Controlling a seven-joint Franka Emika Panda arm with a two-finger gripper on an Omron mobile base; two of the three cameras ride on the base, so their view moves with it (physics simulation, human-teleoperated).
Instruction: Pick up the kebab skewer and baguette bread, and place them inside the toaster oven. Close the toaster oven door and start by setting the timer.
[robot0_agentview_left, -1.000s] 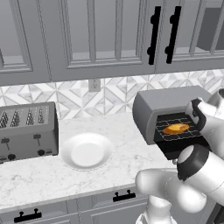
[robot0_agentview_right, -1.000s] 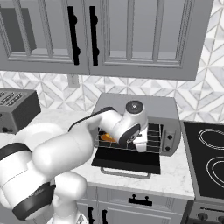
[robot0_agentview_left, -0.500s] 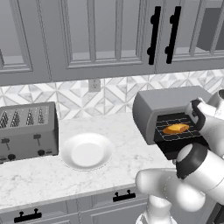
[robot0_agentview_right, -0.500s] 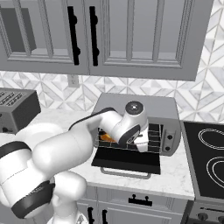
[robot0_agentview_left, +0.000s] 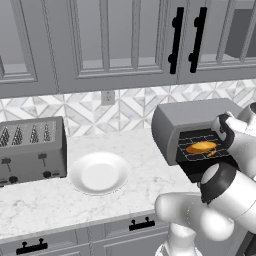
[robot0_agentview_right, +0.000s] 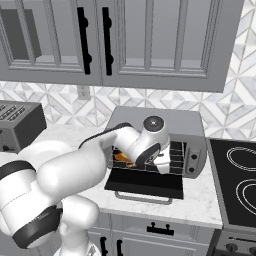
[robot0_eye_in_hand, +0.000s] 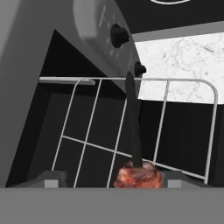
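**A:** What sits on the counter (robot0_agentview_left: 60, 200), reading from the left?

**B:** A slotted toaster (robot0_agentview_left: 31, 150) at the far left, then a white plate (robot0_agentview_left: 99, 172), then the toaster oven (robot0_agentview_left: 187, 122) at the right with its door dropped open. The baguette bread (robot0_agentview_left: 201, 147) lies on the wire rack (robot0_agentview_left: 197, 152) inside, a golden oval.

**A:** And the arm?

**B:** It reaches into the oven mouth. From the right base view, the toaster oven door (robot0_agentview_right: 145, 182) lies flat and open, and the hand is over the rack, just left of the knob panel (robot0_agentview_right: 192, 157).

**A:** Where is the kebab skewer?

**B:** In the hand view, the kebab skewer (robot0_eye_in_hand: 135, 170) lies along the rack, a red meat chunk nearest the camera and the dark stick pointing away towards the knobs. The pincer (robot0_eye_in_hand: 107, 178) has its two tips spread wide, one either side of the meat and not pressing it, so it looks let go.

**A:** So which step is this?

**B:** I judge that both foods are now in the oven. The next move calls for backing the hand straight out without snagging the rack, then lifting the door shut and turning the timer knob (robot0_eye_in_hand: 117, 35).
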